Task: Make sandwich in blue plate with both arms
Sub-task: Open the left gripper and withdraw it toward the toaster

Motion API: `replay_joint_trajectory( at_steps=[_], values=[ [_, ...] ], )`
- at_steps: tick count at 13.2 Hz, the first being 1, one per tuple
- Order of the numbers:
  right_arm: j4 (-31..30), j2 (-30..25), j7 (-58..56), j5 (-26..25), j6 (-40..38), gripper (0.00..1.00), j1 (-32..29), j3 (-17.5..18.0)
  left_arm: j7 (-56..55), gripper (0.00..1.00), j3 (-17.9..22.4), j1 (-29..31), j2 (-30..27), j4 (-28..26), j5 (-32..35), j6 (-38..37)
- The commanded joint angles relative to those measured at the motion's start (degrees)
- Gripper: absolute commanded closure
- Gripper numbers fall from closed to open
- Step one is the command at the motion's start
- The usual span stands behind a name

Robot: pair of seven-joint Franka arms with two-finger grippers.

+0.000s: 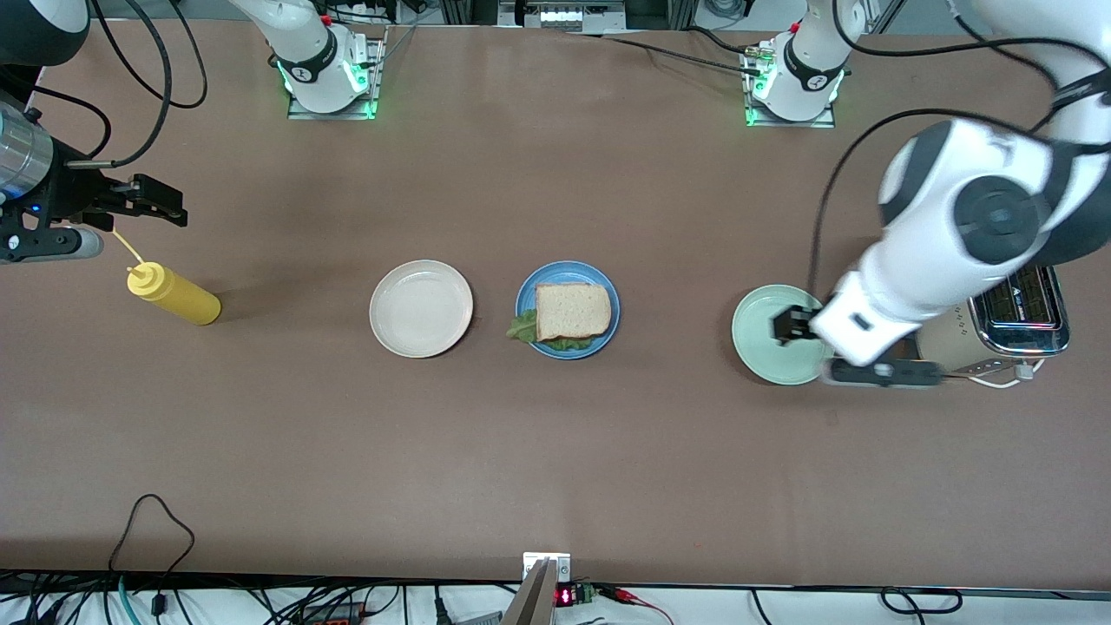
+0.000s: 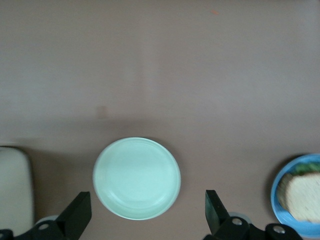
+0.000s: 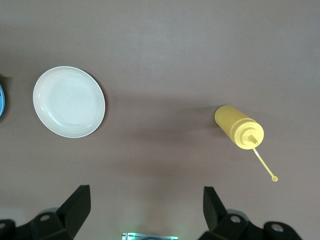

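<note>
1. I see the sandwich (image 1: 573,312) lying on the blue plate (image 1: 526,295) mid-bench, a bread slice on top with lettuce (image 1: 521,327) poking out from under it.
2. My left gripper (image 2: 145,212) hangs over the mint-green plate (image 1: 755,338) toward the left arm's end, fingers (image 2: 77,215) spread wide and holding nothing.
3. My right gripper (image 3: 145,210) waits above the bench near the yellow squeeze bottle (image 1: 174,295), fingers (image 3: 75,207) wide, nothing between them.
4. A cream-white plate (image 1: 421,308) sits just beside the blue one, and a toaster (image 1: 1020,312) stands near the mint-green plate.

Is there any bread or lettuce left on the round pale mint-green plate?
No: the left wrist view shows the round pale mint-green plate bare, with the open left gripper over it.
</note>
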Motion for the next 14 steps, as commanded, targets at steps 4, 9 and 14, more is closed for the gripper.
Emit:
replay_joint_trajectory(
  at_steps=[4, 9, 14],
  values=[
    [0.1, -0.3, 0.5, -0.2, -0.4, 0.00, -0.6, 0.1, 14.9, 0.00, 27.6, -12.1, -12.3, -3.1, -12.4, -4.4],
    [0.1, -0.4, 0.5, -0.2, -0.4, 0.00, -0.6, 0.1, 17.5, 0.00, 27.0, -9.8, -23.2, -15.3, -12.3, -4.6],
    [0.1, -0.3, 0.5, -0.2, -0.4, 0.00, -0.6, 0.1, 17.6, 0.00, 27.0, -9.5, -26.4, -19.5, -12.2, -5.4]
  ],
)
